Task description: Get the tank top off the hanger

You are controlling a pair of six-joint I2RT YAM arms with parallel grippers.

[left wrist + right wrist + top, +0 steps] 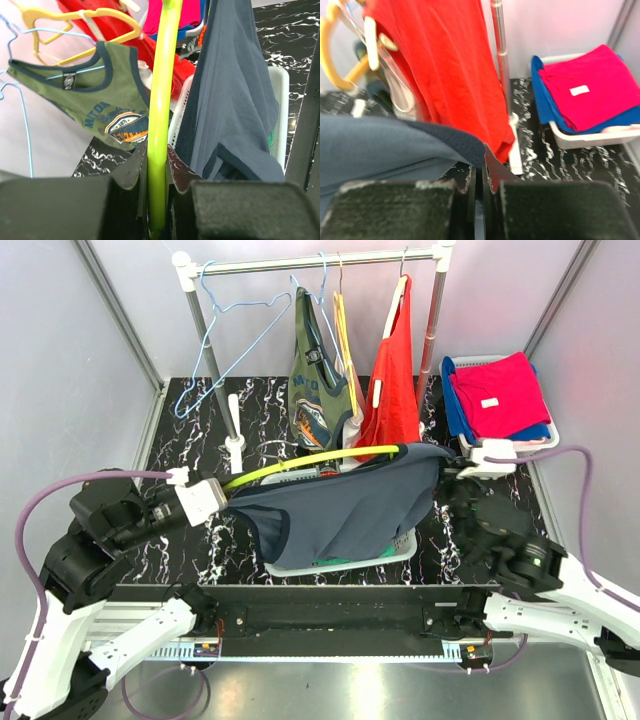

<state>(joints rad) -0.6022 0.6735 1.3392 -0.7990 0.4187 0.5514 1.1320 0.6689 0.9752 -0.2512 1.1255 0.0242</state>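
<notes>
left gripper point(157, 165) jaws are pinched narrow around the bar of a yellow-green hanger point(162, 90), holding it firmly. right gripper point(480, 172) jaws are closed almost flat, with an edge of the dark blue tank top point(395, 145) caught between them.

from above, the dark blue tank top point(350, 505) is stretched between the two arms, above the middle of the table. its long axis runs left to right across the view, rising slightly toward the right gripper point(455, 465). the cloth sags below the yellow-green hanger point(300, 461), which runs along the same line from the left gripper point(222, 492) toward the right. the garment is still on it. one white basket point(400, 548) sits directly under the sagging cloth.

a metal clothes rail point(310, 262) crosses the back of the table. four hooks can be counted on it. two belong to pale blue wire hangers point(215, 340): one is empty at the left, and the other carries an olive sleeveless shirt point(320, 390). one yellow hanger point(75, 17) hangs beside that. one pale hanger holds a red garment point(395, 380).

a second basket point(555, 435) stands at the back right. it holds one folded pink item point(500, 395) lying on top of folded blue cloth point(458, 410).
</notes>
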